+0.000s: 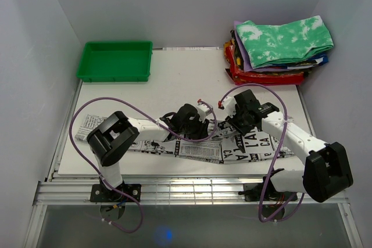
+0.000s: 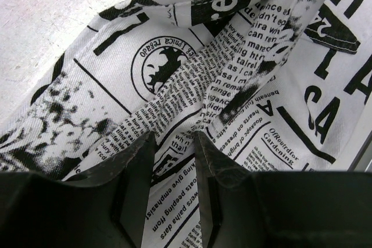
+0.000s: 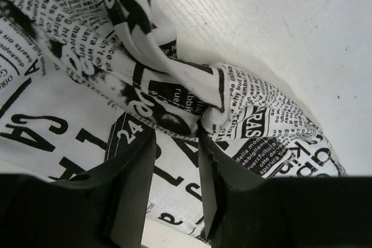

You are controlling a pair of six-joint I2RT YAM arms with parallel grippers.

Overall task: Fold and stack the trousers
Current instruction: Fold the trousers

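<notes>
One pair of trousers (image 1: 197,150), middle hidden from above; left claw (image 2: 174,137) pinches a fold, right claw (image 3: 176,135) hangs parted.

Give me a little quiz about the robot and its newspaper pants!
1. True or false: the trousers lie inside the green tray.
2. What colour is the top garment on the clothes pile? A red, B green-and-white, C black.
3. Fill in: the trousers are printed like a ___.
Key: 1 false, they lie on the table; 2 B; 3 newspaper.
</notes>
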